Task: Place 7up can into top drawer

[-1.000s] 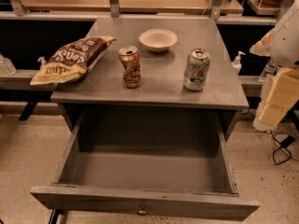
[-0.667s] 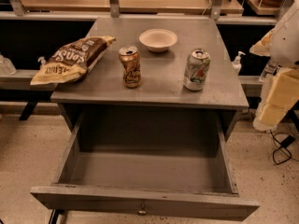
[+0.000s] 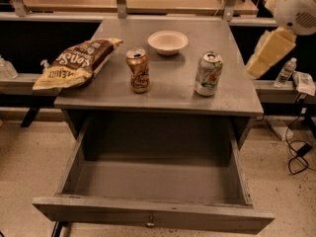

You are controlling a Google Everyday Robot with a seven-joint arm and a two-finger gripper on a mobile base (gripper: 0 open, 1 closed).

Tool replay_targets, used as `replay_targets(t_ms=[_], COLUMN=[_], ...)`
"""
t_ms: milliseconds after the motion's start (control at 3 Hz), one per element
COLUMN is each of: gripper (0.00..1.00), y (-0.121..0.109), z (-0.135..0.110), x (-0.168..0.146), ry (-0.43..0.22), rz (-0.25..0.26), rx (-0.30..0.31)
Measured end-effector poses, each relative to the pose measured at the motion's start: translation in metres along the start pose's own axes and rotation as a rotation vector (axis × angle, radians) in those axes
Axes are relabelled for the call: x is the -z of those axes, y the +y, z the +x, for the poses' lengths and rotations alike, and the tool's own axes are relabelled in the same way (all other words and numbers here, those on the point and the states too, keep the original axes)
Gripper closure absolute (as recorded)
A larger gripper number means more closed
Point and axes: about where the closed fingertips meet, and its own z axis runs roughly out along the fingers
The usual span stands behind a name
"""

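1. Fingers: cannot tell wide or narrow; gripper (image 3: pixel 269 53) hangs off the surface's (image 3: pixel 168 90) right edge.
2. 7up can (image 3: pixel 208 74) stands upright on surface, ungrasped; top drawer (image 3: pixel 153 214) open.
3. Step: approach, I judge; next needs a reach left to the can.

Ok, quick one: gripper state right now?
Gripper: cannot tell open or closed; in view off the right side of the cabinet. The 7up can stands free on top of it.
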Motion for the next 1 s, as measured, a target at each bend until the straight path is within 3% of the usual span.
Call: replay_targets(t_ms=[333, 1000], gripper=[0.00, 0.00], y=[-0.0505, -0.0564], z=[-0.0189, -0.0236], x=[-0.0189, -0.0194], ry=[-0.139, -0.156], rz=[0.096, 0.115], rx=[-0.071, -0.072])
